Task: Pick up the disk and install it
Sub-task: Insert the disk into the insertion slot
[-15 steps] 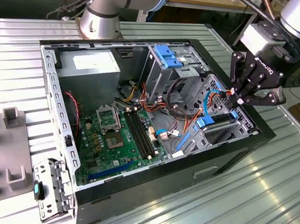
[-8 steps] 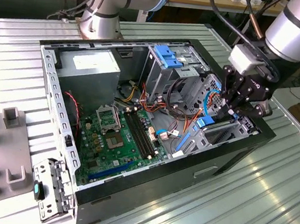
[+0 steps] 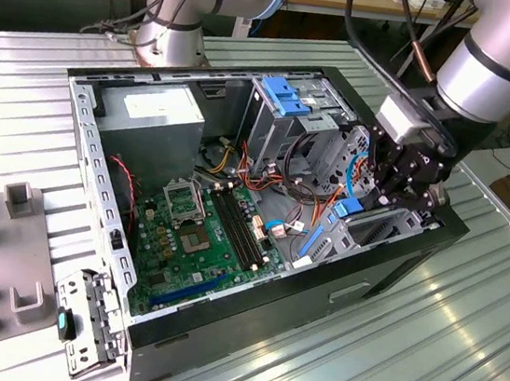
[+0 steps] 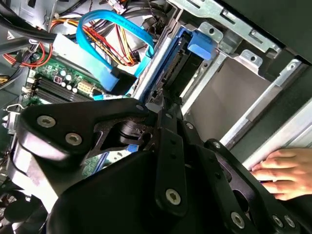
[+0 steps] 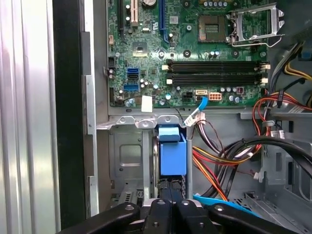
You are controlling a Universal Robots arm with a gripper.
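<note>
The disk (image 5: 173, 156) stands on edge at the mouth of the metal drive bay (image 5: 126, 156) in the open computer case (image 3: 219, 317). Its bright blue carrier rail and tab (image 4: 200, 46) run along the dark drive body (image 4: 173, 68). My gripper (image 5: 170, 195) is shut just above the disk's near end, its black fingers closed tight against each other. In the exterior view the gripper (image 3: 377, 192) reaches into the case's right end, with the blue of the disk (image 3: 351, 206) just beneath it. Most of the drive's flat face is hidden.
The motherboard (image 3: 203, 231) covers part of the case floor. Red, yellow and black cables (image 5: 219, 156) and a blue ribbon cable (image 4: 105, 48) crowd beside the bay. A blue latch plate (image 3: 286, 96) tops the drive cage. A person's hand (image 4: 282, 170) rests on the case's outer edge.
</note>
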